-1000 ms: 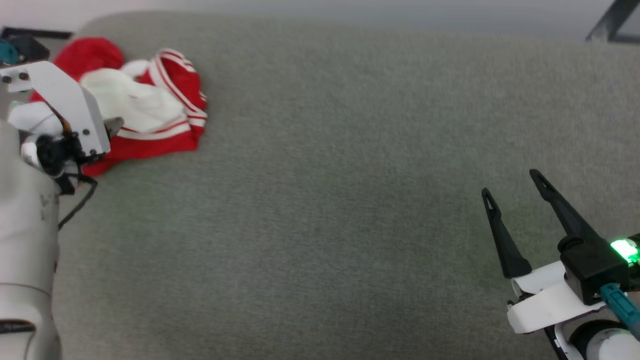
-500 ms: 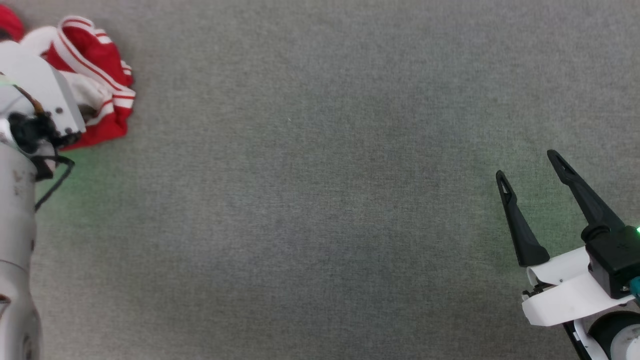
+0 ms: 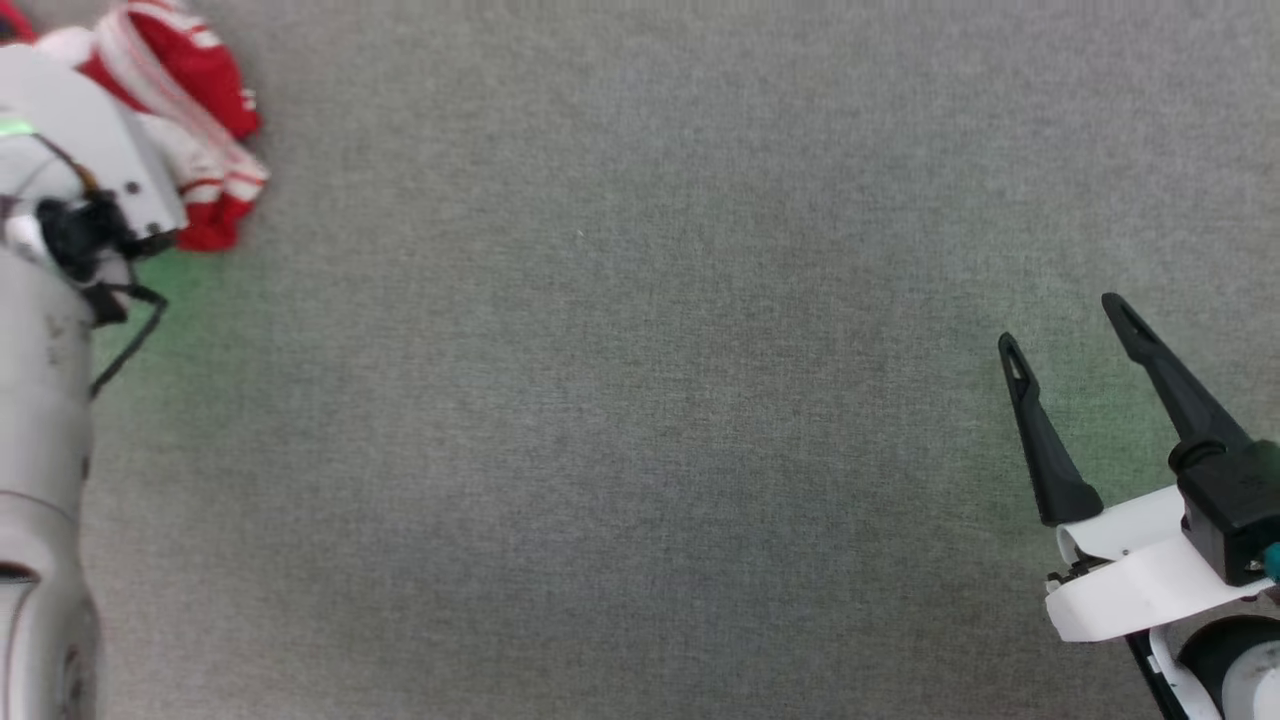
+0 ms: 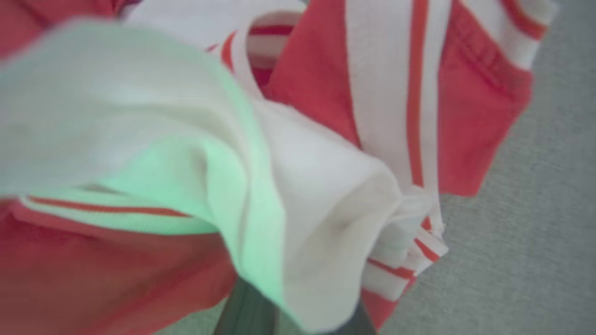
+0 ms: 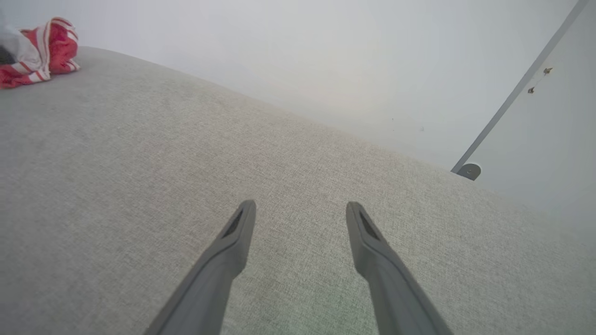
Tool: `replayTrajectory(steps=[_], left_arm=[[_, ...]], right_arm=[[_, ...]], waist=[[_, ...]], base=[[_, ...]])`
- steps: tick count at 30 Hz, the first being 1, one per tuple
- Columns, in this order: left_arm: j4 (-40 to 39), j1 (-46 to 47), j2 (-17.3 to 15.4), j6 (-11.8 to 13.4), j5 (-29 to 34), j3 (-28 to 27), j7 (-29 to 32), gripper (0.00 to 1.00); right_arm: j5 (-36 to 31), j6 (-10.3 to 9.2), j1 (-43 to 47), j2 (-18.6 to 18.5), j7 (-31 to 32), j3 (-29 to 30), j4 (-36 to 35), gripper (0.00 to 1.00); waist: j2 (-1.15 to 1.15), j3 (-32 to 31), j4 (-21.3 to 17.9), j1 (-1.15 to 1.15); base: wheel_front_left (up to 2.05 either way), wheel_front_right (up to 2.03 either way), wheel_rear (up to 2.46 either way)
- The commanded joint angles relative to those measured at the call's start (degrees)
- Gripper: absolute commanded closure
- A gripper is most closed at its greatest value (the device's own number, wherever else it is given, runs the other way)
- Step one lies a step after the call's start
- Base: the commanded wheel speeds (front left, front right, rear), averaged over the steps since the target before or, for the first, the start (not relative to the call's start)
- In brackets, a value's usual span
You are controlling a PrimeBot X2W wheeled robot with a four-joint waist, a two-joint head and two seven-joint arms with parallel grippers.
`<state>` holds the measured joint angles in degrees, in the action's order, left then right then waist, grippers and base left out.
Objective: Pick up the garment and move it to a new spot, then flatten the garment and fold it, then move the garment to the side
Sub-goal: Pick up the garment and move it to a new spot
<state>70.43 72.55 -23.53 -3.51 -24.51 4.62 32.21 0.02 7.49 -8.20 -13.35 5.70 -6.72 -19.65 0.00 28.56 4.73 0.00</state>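
Nearest the robot, the right gripper [image 3: 1060,320] hung low over the grey cushioned surface [image 3: 620,400] at the lower right. Its two dark fingers were spread wide with nothing between them, probably parked there to keep clear until the cloth needed a second grip. Across the bare stretch, the left gripper [image 3: 150,190] reached into the far left corner, where the garment [image 3: 205,80] sat in a crumpled heap, its red body, white sleeve and striped trim bunched together. In the left wrist view a white fold draped right over the fingers [image 4: 244,309] and hid their tips, but they had closed and pinched the cloth. The arm's reach into the heap suggested the pick-up was the step in hand, with moving, flattening and folding all to come.
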Motion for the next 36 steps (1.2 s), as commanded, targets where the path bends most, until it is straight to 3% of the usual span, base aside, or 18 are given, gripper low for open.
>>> replayTrajectory(steps=[1, 9, 19, 29, 36], left_arm=[[-0.4, 1.1, 0.6, -0.6, 0.3, 0.5, -0.9, 1.00], [-3.1, 5.4, -0.4, -2.4, 3.2, 4.3, -5.4, 1.00], [-6.3, 9.9, 1.2, -3.6, 4.6, 8.4, -9.8, 1.00], [-10.6, 8.1, 5.1, -4.0, 1.7, 13.3, -8.9, 1.00], [-19.0, 4.8, 7.5, -4.0, -4.2, 18.0, -5.2, 1.00]], right_arm=[[0.6, 0.00, 0.1, 0.4, -0.5, 0.0, 0.6, 0.00], [1.0, 0.00, 1.0, 2.6, -2.4, -0.2, 4.6, 0.00], [0.7, 0.00, 2.6, 6.3, -5.4, 0.0, 9.7, 0.00], [0.3, 0.00, 5.5, 7.7, -6.9, 3.7, 12.3, 0.00], [-0.4, 0.00, 8.2, 7.3, -7.0, 9.0, 11.7, 0.00]], waist=[[0.00, -2.9, 1.3, 0.00], [0.00, -11.3, 2.4, 0.00], [0.00, -20.8, 1.7, 0.00], [0.00, -27.9, -0.7, 0.00], [0.00, -30.9, -3.4, 0.00]], base=[[0.00, 0.00, 0.00], [0.00, 0.00, 0.00], [0.00, 0.00, 0.00], [0.00, 0.00, 0.00], [0.00, 0.00, 0.00]])
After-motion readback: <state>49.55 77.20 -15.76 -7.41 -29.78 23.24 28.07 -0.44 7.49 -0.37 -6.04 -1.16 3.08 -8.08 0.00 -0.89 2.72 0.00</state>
